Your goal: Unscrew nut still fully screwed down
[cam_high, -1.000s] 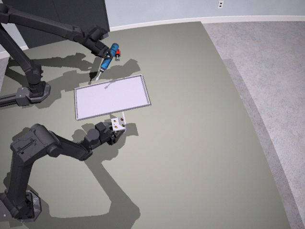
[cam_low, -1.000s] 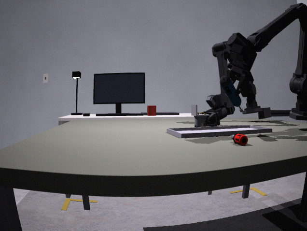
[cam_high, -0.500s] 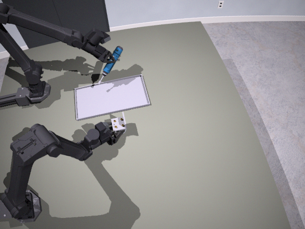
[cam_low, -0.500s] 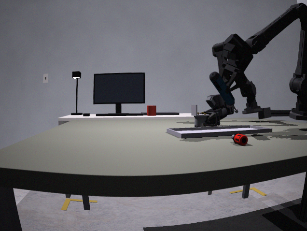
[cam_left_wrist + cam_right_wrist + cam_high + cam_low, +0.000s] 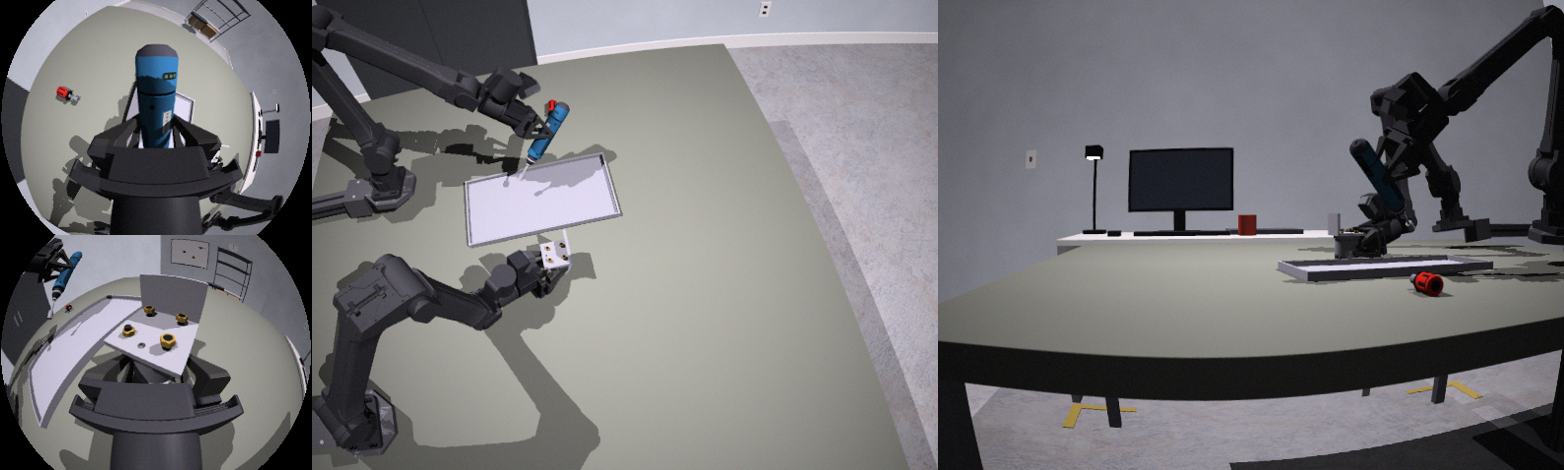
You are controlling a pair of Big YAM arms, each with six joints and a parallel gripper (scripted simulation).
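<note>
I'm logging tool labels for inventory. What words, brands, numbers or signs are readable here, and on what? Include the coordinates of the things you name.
None can be read.
Blue nut driver (image 5: 1378, 176) (image 5: 156, 104) (image 5: 67, 276): pale label, marks too small.
Red tool (image 5: 552, 105) (image 5: 1428, 283) (image 5: 62, 93) (image 5: 68, 307): no legible lettering.
Monitor (image 5: 1180, 179) (image 5: 272, 136): no text visible.

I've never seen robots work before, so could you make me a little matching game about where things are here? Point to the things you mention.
1. blue power tool (image 5: 547, 132) (image 5: 1377, 176) (image 5: 157, 74) (image 5: 67, 274)
2. red tool (image 5: 551, 105) (image 5: 1428, 283) (image 5: 63, 93) (image 5: 68, 308)
3. white bracket (image 5: 554, 255) (image 5: 1334, 223) (image 5: 174, 299)
4. red cup (image 5: 1247, 225) (image 5: 258, 154)

A. on the far white desk, near the monitor (image 5: 1180, 179) (image 5: 272, 136)
B. in the left gripper (image 5: 547, 134) (image 5: 1387, 177) (image 5: 156, 117) (image 5: 69, 271)
C. lying on the green table (image 5: 717, 303) (image 5: 1165, 303) (image 5: 104, 54) (image 5: 262, 383), outside the tray (image 5: 544, 230) (image 5: 1357, 275) (image 5: 192, 111) (image 5: 37, 405)
D. beneath four yellow nuts

Pairs: 1-B, 2-C, 3-D, 4-A
</note>
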